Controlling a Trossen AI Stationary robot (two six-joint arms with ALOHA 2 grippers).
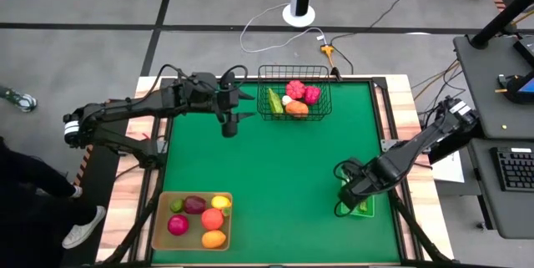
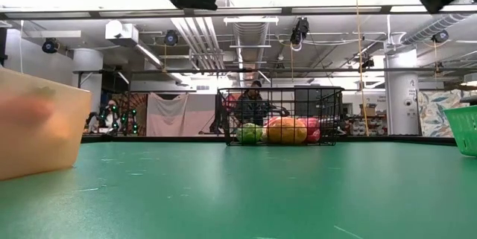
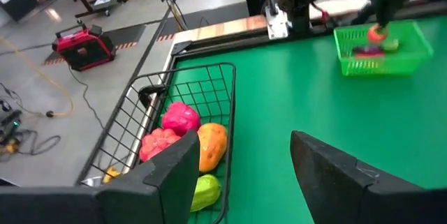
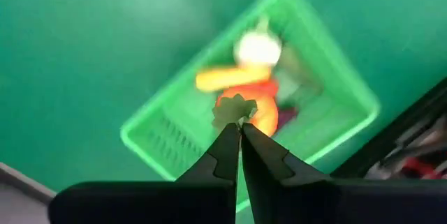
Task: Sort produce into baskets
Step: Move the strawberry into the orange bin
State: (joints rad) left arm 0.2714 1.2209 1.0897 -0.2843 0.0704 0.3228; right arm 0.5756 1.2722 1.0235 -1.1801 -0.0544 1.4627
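Over the green bin [image 4: 265,112] at about 4 o'clock on the tabletop [image 1: 275,176], the right tool [image 4: 240,128] hangs with its fingers pressed together, apparently pinching an orange piece by its leafy top [image 4: 244,109]. Bin also holds a yellow-orange strip, a pale round piece and something purple, blurred.

Wire basket [image 1: 321,93] at 12 o'clock holds pink, red, orange and green produce [image 1: 294,99], maybe five pieces. Tan tray [image 1: 163,226] at 7 o'clock holds about six: lime, dark purple, yellow, pink-red, red-orange, orange. No loose produce shows on the green mat in the high view, but my guess is sorting is still going on; the right tool's grasp looks just made, the orange piece being lifted. Can't rule out a piece hidden under an arm.

Left tool [image 1: 229,118] hovers at 11 o'clock, just beside the wire basket's 9 o'clock side, fingers spread and empty, pointing more sideways than down. Left arm reaches in from 9 o'clock, stretched nearly flat along the far edge. Right arm comes from 3 o'clock, elbow bent, wrist tipped down over the bin. A person shows far back in the room in the low view, behind the basket.
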